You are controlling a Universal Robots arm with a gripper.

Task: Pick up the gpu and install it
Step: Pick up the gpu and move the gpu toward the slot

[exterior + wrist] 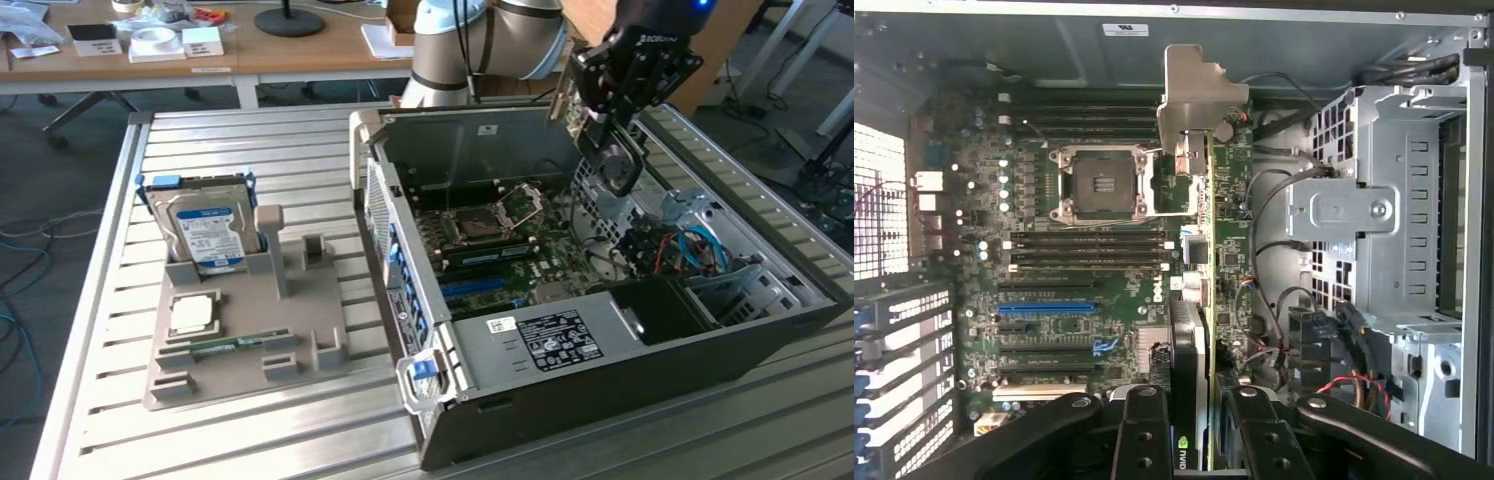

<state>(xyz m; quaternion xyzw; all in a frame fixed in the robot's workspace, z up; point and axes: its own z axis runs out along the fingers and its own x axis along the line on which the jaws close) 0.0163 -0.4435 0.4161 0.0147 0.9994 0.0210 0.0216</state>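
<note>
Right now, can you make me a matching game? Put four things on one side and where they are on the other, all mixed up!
Things:
1. gpu
2. hard drive
3. RAM stick
4. CPU socket

Places:
A. lying flat in the gray holder
B. on the motherboard inside the case
C. held by the gripper over the open case
D. standing upright in the gray holder

Pairs: 1-C, 2-D, 3-A, 4-B.
</note>
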